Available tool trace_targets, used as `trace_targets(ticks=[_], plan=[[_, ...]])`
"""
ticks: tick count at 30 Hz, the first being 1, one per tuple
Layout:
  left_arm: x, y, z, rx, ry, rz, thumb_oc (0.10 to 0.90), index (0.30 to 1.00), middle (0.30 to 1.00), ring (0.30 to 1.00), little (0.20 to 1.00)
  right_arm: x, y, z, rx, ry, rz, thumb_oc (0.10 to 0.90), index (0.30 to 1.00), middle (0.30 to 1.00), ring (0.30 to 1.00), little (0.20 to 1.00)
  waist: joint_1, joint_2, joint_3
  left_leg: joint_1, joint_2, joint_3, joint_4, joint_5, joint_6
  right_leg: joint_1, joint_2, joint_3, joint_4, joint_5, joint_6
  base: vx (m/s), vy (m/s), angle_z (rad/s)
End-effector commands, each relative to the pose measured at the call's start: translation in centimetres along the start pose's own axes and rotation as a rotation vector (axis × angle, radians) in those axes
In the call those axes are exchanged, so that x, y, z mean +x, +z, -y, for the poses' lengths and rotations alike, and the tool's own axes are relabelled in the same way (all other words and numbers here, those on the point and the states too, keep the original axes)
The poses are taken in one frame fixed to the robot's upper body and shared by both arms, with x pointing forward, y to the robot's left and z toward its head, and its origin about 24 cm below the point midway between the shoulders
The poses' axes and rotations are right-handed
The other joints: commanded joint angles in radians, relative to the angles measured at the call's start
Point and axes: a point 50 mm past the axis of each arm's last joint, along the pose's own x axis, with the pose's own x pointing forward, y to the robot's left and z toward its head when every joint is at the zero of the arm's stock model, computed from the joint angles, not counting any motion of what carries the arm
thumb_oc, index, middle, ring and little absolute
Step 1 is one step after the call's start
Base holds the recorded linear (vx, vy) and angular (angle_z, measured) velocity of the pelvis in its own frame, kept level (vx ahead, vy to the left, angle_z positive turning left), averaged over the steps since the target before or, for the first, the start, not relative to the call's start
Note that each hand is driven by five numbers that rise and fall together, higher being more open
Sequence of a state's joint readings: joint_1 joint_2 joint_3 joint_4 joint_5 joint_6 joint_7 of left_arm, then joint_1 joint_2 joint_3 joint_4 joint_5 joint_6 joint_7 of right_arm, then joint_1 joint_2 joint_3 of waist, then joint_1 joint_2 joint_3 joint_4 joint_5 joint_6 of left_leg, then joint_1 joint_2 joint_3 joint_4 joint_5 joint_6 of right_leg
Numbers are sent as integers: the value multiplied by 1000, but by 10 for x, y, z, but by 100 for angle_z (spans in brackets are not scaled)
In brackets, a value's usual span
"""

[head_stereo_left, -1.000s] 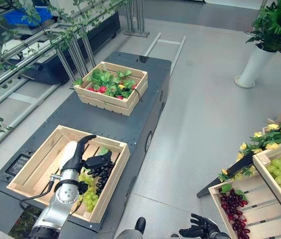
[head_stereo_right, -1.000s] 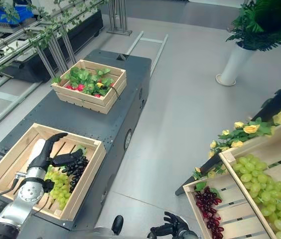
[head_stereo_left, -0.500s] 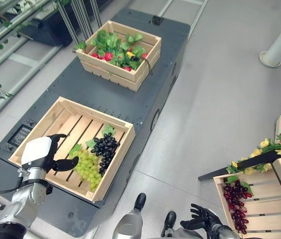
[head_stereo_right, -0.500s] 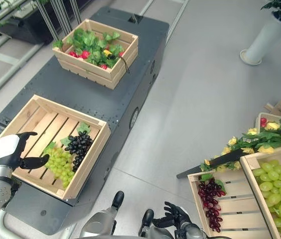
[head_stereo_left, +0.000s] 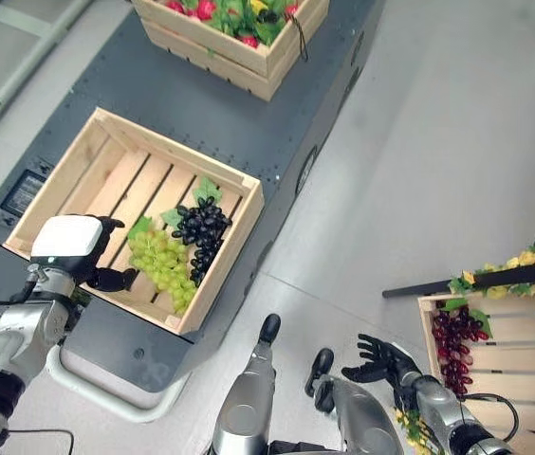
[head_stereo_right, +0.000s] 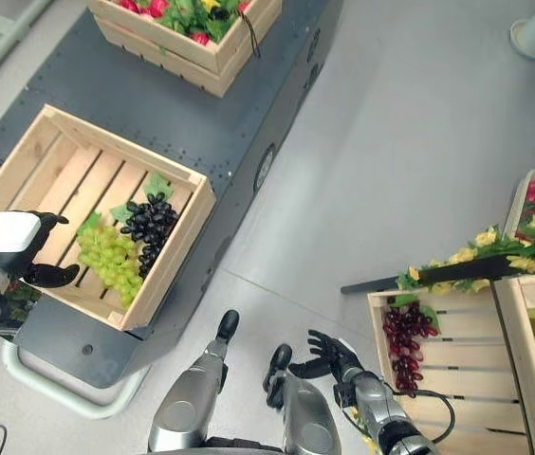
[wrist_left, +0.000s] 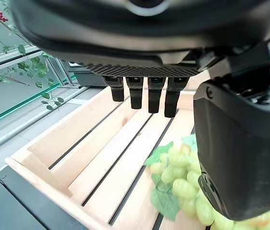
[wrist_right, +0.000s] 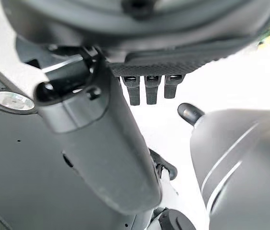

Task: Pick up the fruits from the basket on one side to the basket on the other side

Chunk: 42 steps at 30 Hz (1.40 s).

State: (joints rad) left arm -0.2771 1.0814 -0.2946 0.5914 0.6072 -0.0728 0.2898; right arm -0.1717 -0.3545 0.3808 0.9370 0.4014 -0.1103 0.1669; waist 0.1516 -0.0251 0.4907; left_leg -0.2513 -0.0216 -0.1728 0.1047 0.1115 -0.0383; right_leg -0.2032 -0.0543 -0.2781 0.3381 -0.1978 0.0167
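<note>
While left hand (head_stereo_left: 70, 250) hovers, grapes (head_stereo_left: 158, 263) crated, strawberries (head_stereo_left: 239, 11) beyond

Bare slats left of green grapes (head_stereo_left: 161, 265); crate wall (head_stereo_left: 227, 248) bounds right.

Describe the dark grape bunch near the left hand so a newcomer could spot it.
On the dark grey cart, find the nearer wooden crate. The dark grape bunch lies by its right wall, black-purple beside the pale green grapes.
</note>
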Motion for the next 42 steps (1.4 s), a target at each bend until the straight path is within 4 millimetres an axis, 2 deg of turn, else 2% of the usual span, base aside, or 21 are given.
trace_targets(ticks=[1, 3, 5, 10, 14, 21, 24, 29, 35, 42], plan=[[4, -21, -35, 147, 122, -53, 800, 900, 900, 900, 900, -12, -10, 10, -34, 27, -3, 800, 900, 900, 900, 900, -23, 7, -23, -86, -54, 101, 184, -124, 25, -30, 46, 19, 21, 35, -25, 11, 44, 2], [5, -21, -36, 173, 131, -55, 800, 900, 900, 900, 900, -12, -9, 11, -44, 25, -3, 800, 900, 900, 900, 900, -23, 7, -14, -102, -53, 107, 195, -124, 23, -37, 48, 21, 30, 30, -27, -4, 40, 5], [10, -23, -47, 210, 184, -70, 800, 900, 900, 900, 900, -11, -4, 15, -52, 23, 1, 800, 900, 900, 900, 900, -26, 3, 2, -134, -51, 116, 214, -123, 24, -65, 53, 29, 58, 22, -32, -28, 38, -3], [16, -26, -60, 156, 239, -122, 800, 900, 900, 900, 900, -9, 1, 15, -64, 26, 15, 800, 900, 900, 900, 900, -27, -5, 21, -179, -51, 127, 251, -129, 26, -114, 54, 36, 106, 10, -34, -40, 15, -3], [19, -28, -58, 160, 237, -156, 800, 900, 900, 900, 900, -7, 4, 13, 10, 22, 26, 800, 900, 900, 900, 900, -29, -20, 29, -214, -47, 128, 275, -130, 20, -129, 60, 40, 117, 6, -35, -8, -3, -1], [23, -28, -65, 202, 288, -183, 800, 900, 900, 900, 900, -5, 7, 10, -9, 36, 29, 800, 900, 900, 900, 900, -33, -32, 29, -240, -41, 139, 282, -132, 18, -137, 71, 48, 113, 2, -38, -16, 18, -1], [22, -34, -69, 229, 356, -232, 800, 900, 900, 900, 900, -6, 4, 8, -5, 47, 27, 800, 900, 900, 900, 900, -34, -43, 29, -247, -39, 141, 295, -139, 16, -131, 76, 53, 110, 1, -37, 0, 0, 0], [22, -40, -69, 270, 364, -272, 800, 900, 900, 900, 900, -5, 3, 3, -13, 65, 23, 800, 900, 900, 900, 900, -38, -58, 29, -252, -34, 144, 300, -142, 14, -119, 84, 59, 95, 5, -36, 10, -5, -2], [24, -40, -73, 351, 361, -269, 800, 900, 900, 900, 900, -4, 4, 2, -7, 69, 22, 800, 900, 900, 900, 900, -43, -62, 29, -253, -31, 146, 295, -143, 15, -114, 87, 63, 81, 7, -35, 4, 2, -1], [31, -27, -83, 477, 328, -189, 800, 900, 900, 900, 900, -5, 3, 6, -14, 67, 10, 800, 900, 900, 900, 900, -56, -54, 29, -271, -32, 156, 313, -152, 15, -126, 82, 71, 81, 12, -33, 23, 24, -2]])
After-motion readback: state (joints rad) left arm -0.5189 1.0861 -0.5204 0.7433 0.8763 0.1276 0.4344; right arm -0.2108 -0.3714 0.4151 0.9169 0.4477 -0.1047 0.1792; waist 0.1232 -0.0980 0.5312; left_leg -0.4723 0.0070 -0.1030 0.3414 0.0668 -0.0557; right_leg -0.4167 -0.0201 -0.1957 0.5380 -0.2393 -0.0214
